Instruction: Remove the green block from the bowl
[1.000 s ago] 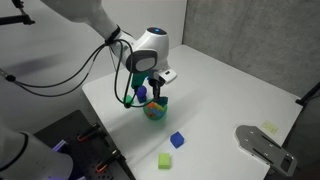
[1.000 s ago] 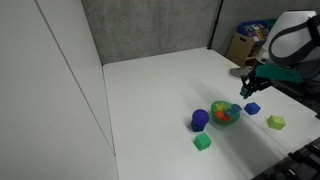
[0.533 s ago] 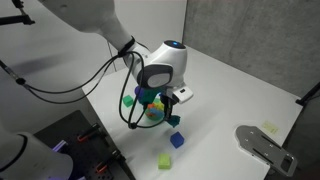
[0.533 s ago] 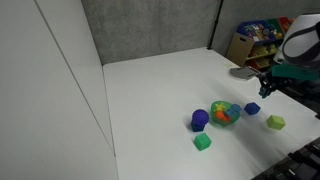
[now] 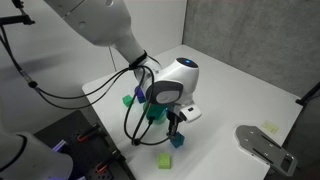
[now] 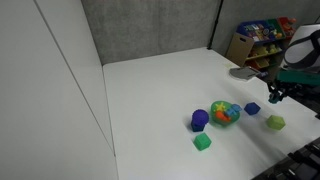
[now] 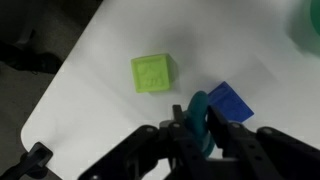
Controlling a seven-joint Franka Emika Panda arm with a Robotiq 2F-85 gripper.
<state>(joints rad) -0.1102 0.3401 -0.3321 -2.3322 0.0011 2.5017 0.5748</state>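
The green block (image 7: 198, 108) held outside the bowl (image 6: 234, 112)
The jaws pinch nearly closed on it above the counter (image 7: 95, 75); in the wrist view the blue cube (image 7: 229, 102) sits at its 2 o'clock, the lime cube (image 7: 152, 73) at 10 o'clock.

Bowl (image 5: 152, 114): mostly behind the arm (image 5: 172, 84) in an exterior view; contents not visible. In the wrist view only a blurred green arc of it shows, cut by the top right corner.
Green block (image 7: 197, 104): just a teal sliver between the gripper (image 7: 197, 120) fingers pinching it; shape unreadable.
Blue cube (image 7: 232, 100): near corner covered by block and finger.
Arm cut by the frame edge in an exterior view (image 6: 303, 48); gripper (image 6: 274, 94) there too small and dark to read.
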